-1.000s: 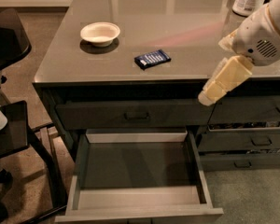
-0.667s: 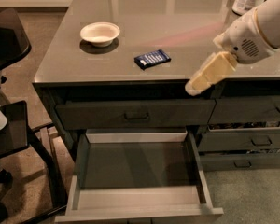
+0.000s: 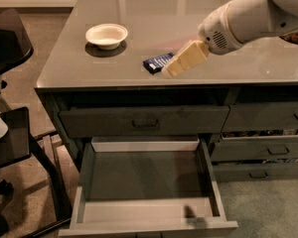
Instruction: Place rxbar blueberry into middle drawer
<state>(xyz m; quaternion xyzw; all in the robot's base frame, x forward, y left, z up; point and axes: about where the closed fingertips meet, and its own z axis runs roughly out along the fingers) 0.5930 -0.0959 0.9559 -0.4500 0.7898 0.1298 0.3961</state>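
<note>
Rxbar blueberry [image 3: 157, 62]: prob. very light, flat, semi-stiff inside a slick foil-type wrapper, so it may skate on the smooth top if nudged, and the wrapper ends will crumple rather than give grip. Not fragile, though. Best hold, in my view, is across the short width at mid-length, coming down from above w/ the pinch square to the long sides; the bar sits so low on the surface that there's little side to catch. Gripper [image 3: 173, 69], cream-coloured, hangs at the end of the white arm [image 3: 248, 14], which reaches in from the right. It points down-left, w/ its tip over the bar's right end and covering that end from this view. Can't tell whether the gripper is apart or together, nor whether it touches the bar or hovers above. The bar lies flat on the grey desk top [image 3: 139, 14] near the front edge, skewed, its left part showing past the tip. White bowl [image 3: 107, 35] sits well apart, back-left. Below the front edge the top drawer [image 3: 144, 120] is closed. Under it the middle drawer [image 3: 144, 177] is pulled out, nothing in it, roughly below the bar. Right-column drawers [image 3: 268, 150] are alongside.
</note>
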